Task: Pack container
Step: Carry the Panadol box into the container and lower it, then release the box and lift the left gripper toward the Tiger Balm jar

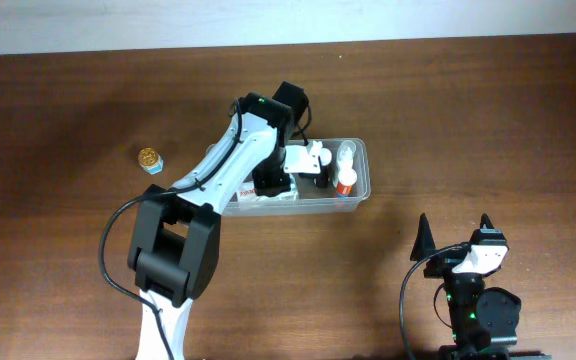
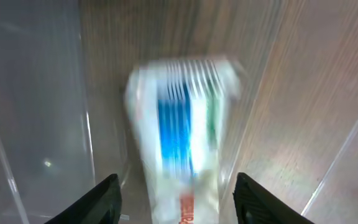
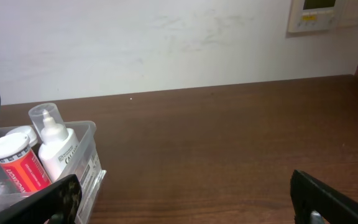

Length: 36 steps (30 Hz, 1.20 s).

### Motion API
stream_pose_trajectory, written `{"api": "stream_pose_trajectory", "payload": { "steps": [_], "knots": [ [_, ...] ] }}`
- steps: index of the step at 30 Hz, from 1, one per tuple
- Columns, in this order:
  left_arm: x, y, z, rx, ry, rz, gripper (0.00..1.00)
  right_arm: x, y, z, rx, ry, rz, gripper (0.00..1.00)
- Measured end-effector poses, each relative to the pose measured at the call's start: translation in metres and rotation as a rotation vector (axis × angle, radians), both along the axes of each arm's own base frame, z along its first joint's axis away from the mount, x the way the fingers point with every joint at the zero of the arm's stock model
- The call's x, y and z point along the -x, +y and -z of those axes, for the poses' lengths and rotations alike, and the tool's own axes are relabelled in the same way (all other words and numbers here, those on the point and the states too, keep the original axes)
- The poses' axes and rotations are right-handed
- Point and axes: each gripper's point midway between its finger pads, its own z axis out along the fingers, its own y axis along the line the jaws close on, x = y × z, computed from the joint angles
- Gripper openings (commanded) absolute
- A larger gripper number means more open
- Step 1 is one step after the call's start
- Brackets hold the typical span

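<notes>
One clear rectangular plastic tub with rounded corners (image 1: pixel 364 165), upper middle of the overhead frame. Inside it, three small bottles for certain: one red-labelled bottle with a white cap (image 1: pixel 346 183), one white bottle with a clear cap (image 1: pixel 346 155) and a third with a white cap (image 3: pixel 18 134) behind them, partly hidden. One white tube with blue and green stripes (image 2: pixel 182 143), blurred. One small round gold-topped pot with a blue base (image 1: pixel 149 158), left of the tub. Two grippers: left gripper (image 2: pixel 176 186), right gripper (image 1: pixel 454 232).

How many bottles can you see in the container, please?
3: a white bottle at the container's right end, a red-labelled bottle beside it and another bottle with a white cap; the left arm may hide others.
</notes>
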Motion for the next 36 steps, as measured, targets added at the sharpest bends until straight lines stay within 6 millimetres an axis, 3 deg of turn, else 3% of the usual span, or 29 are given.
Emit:
{"api": "stream_pose_trajectory", "payload": {
  "steps": [9, 12, 17, 18, 21, 25, 29, 32, 36],
  "knots": [
    [-0.001, -0.002, -0.001, 0.003, -0.005, 0.003, 0.61, 0.0, 0.0, 0.0, 0.0, 0.0, 0.0, 0.98],
    [0.004, 0.001, -0.009, -0.01, 0.017, 0.003, 0.61, 0.0, 0.0, 0.0, 0.0, 0.0, 0.0, 0.98],
    [-0.005, -0.004, -0.047, 0.011, -0.019, 0.0, 0.61, 0.0, 0.0, 0.0, 0.0, 0.0, 0.0, 0.98],
    [-0.008, -0.005, -0.058, 0.019, -0.033, -0.012, 0.65, 0.0, 0.0, 0.0, 0.0, 0.0, 0.0, 0.98],
    [-0.016, -0.009, -0.089, 0.053, -0.084, -0.072, 0.94, 0.0, 0.0, 0.0, 0.0, 0.0, 0.0, 0.98],
    [-0.024, 0.001, -0.134, 0.113, -0.145, -0.246, 0.97, 0.0, 0.0, 0.0, -0.001, 0.0, 0.0, 0.98],
    [-0.045, 0.045, -0.174, 0.185, -0.22, -0.511, 0.99, 0.0, 0.0, 0.0, -0.001, 0.0, 0.0, 0.98],
    [-0.068, 0.11, -0.191, 0.233, -0.276, -0.821, 0.99, 0.0, 0.0, 0.0, 0.0, 0.0, 0.0, 0.98],
    [-0.079, 0.195, -0.191, 0.264, -0.283, -1.181, 0.99, 0.0, 0.0, 0.0, 0.0, 0.0, 0.0, 0.98]
  ]
}}
